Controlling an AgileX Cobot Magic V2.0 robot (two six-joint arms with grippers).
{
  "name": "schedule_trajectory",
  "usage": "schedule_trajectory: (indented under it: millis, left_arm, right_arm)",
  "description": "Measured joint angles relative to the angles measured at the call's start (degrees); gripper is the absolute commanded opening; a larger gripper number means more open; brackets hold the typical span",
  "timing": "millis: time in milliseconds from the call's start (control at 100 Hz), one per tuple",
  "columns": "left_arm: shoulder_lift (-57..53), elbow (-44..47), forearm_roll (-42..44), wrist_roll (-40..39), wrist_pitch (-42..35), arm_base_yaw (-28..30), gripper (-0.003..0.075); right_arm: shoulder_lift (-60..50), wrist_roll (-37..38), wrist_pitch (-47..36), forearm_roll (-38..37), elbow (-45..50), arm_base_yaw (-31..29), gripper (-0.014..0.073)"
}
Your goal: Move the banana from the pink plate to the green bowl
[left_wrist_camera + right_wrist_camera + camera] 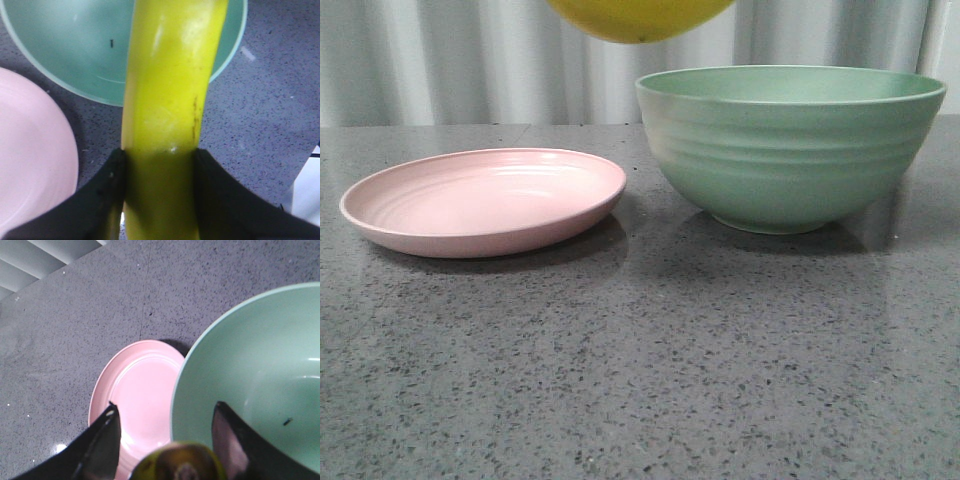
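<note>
The banana (167, 110) hangs in the air above the table (640, 380), clamped across its middle between the two dark fingers (107, 200) of the left gripper (159, 190), over the gap between the pink plate (485, 200) on the left and the green bowl (790, 145) on the right. The right gripper (165, 432) hovers over the bowl's left rim with its fingers spread apart. A rounded yellow-green end, probably the banana's, shows between them, though contact cannot be made out.

Grey speckled stone table (640, 400) underneath; pale pleated curtain (450, 60) behind; white block (307, 192) at the table's edge.
</note>
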Motion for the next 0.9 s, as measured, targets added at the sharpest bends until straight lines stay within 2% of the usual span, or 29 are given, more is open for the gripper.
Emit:
schedule_trajectory:
  millis: [120,290,340,410,560,640,900]
  left_arm:
    - [0.0,0.0,-0.26,0.14,0.12,0.0,-0.0018]
    - [0.0,0.0,-0.26,0.14,0.22,0.0,-0.0015]
    - [0.0,0.0,-0.26,0.36,0.22,0.0,0.0009]
    - [0.0,0.0,-0.26,0.55,0.22,0.0,0.0097]
    - [0.0,0.0,-0.15,1.2,0.22,0.0,0.0403]
    - [0.0,0.0,0.77,1.52,0.22,0.0,0.0501]
    - [-0.91,-1.56,1.71,1.52,-0.13,0.0,0.0502]
  right_arm:
    - [0.13,0.0,-0.3,-0.1,0.0,0.0,0.0279]
    - [0.22,0.0,-0.05,-0.46,0.0,-0.12,0.0039]
    - [0.22,0.0,-0.05,-0.46,0.0,-0.12,-0.0011]
    - [0.22,0.0,-0.05,-0.46,0.0,-0.12,-0.0057]
    - [0.22,0.0,-0.05,-0.46,0.0,-0.12,-0.0076]
    - [0.22,0.0,0.05,-0.46,0.0,-0.12,-0.0076]
    - [0.33,0.0,-1.44,-1.07,0.0,-1.77,-0.0076]
